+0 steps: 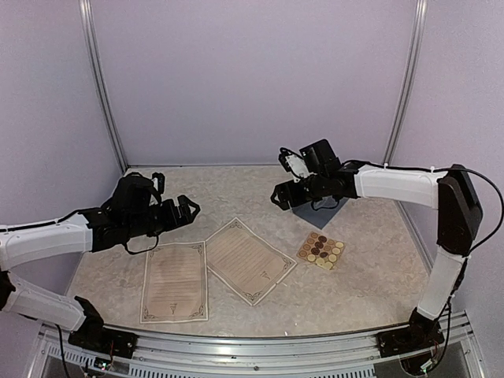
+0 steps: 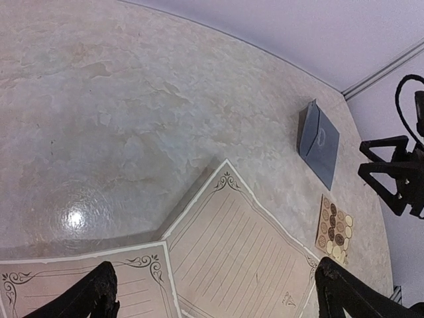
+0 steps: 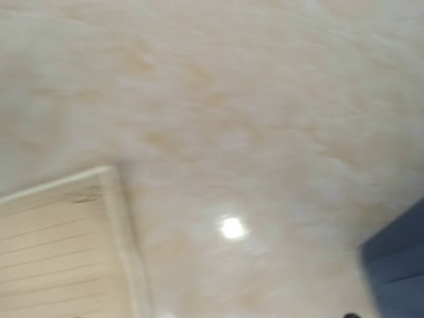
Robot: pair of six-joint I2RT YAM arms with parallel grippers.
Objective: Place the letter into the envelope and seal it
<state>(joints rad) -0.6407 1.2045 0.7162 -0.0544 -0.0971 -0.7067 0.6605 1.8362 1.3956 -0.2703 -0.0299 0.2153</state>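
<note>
Just right claw [image 1: 280,198] (parted) near envelope [image 1: 316,218]

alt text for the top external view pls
Two cream letter sheets lie side by side on a marbled table, a sticker sheet to their right. A slate-blue envelope lies farther back, partly hidden by the right gripper; the left gripper hovers open.

The top external camera looks down from above and behind the arm bases, taking in the whole bench [image 1: 370,291]. The left wrist camera looks low and obliquely across the bench toward its far right. The right wrist camera hangs close above the surface, its picture blurred. All three views share the envelope [image 1: 319,216] and a lined sheet [image 1: 250,260].
</note>
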